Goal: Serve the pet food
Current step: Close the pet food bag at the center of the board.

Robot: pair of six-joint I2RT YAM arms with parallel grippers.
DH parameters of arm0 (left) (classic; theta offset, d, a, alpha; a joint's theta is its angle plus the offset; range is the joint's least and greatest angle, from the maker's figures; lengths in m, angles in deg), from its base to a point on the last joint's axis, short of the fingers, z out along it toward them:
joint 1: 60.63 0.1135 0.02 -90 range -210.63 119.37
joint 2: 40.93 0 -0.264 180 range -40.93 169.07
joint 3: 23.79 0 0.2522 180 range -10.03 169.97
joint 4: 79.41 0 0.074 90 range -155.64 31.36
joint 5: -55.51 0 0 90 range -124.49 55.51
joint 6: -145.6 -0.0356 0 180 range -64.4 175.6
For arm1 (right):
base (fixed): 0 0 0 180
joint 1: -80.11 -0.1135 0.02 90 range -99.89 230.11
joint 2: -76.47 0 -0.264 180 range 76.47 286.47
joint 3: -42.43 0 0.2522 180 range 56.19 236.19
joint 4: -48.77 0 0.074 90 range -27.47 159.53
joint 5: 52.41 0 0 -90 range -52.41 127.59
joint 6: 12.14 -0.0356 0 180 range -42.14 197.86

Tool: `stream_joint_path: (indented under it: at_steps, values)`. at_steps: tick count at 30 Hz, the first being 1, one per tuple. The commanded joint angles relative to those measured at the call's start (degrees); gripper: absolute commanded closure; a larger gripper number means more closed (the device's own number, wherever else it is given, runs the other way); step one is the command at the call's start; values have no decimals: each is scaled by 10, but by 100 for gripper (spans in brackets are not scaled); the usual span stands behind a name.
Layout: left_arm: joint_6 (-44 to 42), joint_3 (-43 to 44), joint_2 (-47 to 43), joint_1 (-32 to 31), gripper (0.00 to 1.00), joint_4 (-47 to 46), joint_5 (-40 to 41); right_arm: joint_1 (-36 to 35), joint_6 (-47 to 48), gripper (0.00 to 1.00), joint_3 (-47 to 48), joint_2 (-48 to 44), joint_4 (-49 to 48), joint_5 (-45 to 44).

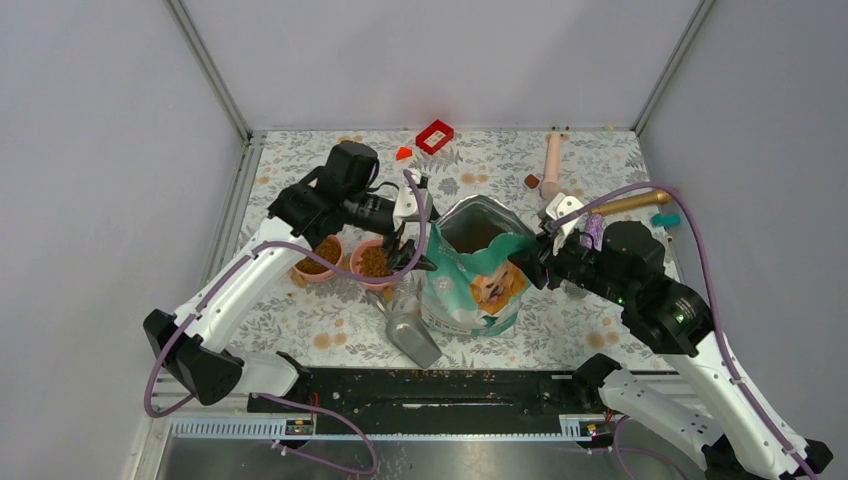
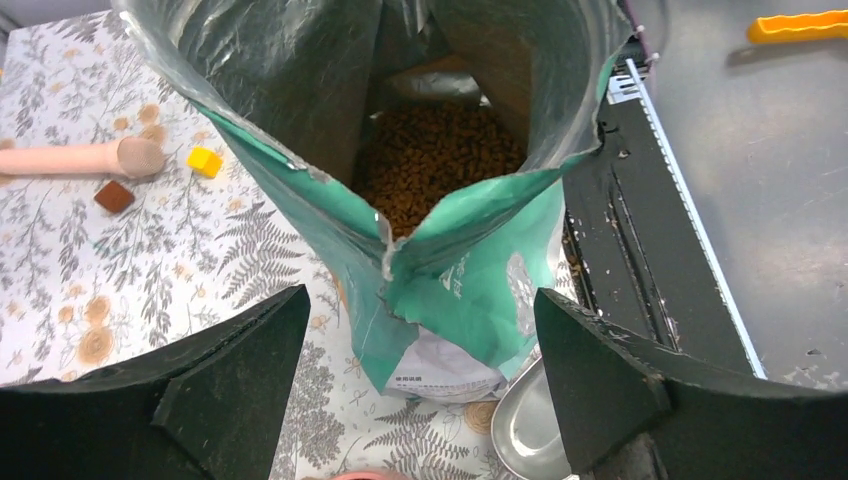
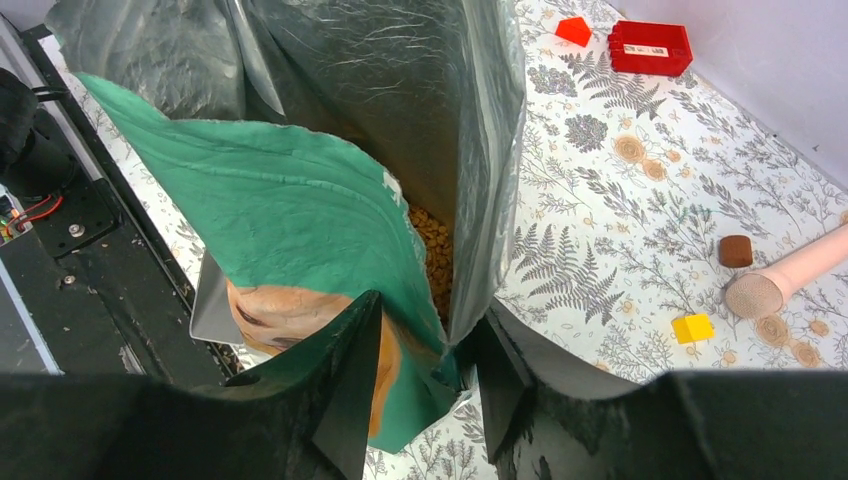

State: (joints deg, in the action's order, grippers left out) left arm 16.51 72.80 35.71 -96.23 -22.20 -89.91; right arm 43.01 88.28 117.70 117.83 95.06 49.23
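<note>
The teal-green and white pouch with a dog's face stands upright and open at mid-table. Brown kibble shows inside it, also in the right wrist view. My right gripper is shut on the pouch's right top edge. My left gripper is open and empty just left of the pouch. Two pink bowls holding kibble sit left of the pouch. A metal scoop lies on the table in front of it, empty.
A red box and a red block lie at the back. A pink cylinder, a brown block, a yellow block, a wooden stick and a teal piece lie at the back right. A black rail runs along the front.
</note>
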Motion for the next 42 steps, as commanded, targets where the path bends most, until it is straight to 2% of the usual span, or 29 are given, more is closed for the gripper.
stream_joint_path:
  at_steps: [1,6,8,10,11,13,14,19,23,29,32,38,42]
  values:
    - [-26,32,12,1,15,-13,-75,1,-17,56,-12,-11,-30,11]
    - [15,54,44,0,16,-30,-128,1,-18,59,-14,-9,-31,27]
    - [35,64,54,-1,22,-40,-138,1,-10,60,-16,-10,-31,40]
    - [39,67,60,-4,37,-46,-138,1,-6,65,-14,-10,-32,44]
    - [35,64,61,-6,51,-46,-133,1,-5,67,-12,-9,-32,46]
    - [28,57,57,-8,87,-45,-115,1,-2,75,-10,-10,-30,49]
    - [18,52,52,-8,99,-41,-104,1,2,79,-9,-12,-28,49]
    - [-78,20,-1,-7,100,24,-31,1,32,100,-1,-40,5,-2]
    - [-82,-21,-41,10,100,28,22,2,84,100,-12,-88,26,-60]
    - [-40,-30,-34,69,100,26,-28,1,211,100,-74,-182,46,-18]
    - [-25,-24,-21,74,100,21,-47,1,222,100,-66,-170,56,1]
    - [-28,-29,-24,75,100,17,-93,1,199,76,-10,-60,70,38]
    - [-2,-47,-30,74,100,-13,-97,1,191,55,42,6,96,68]
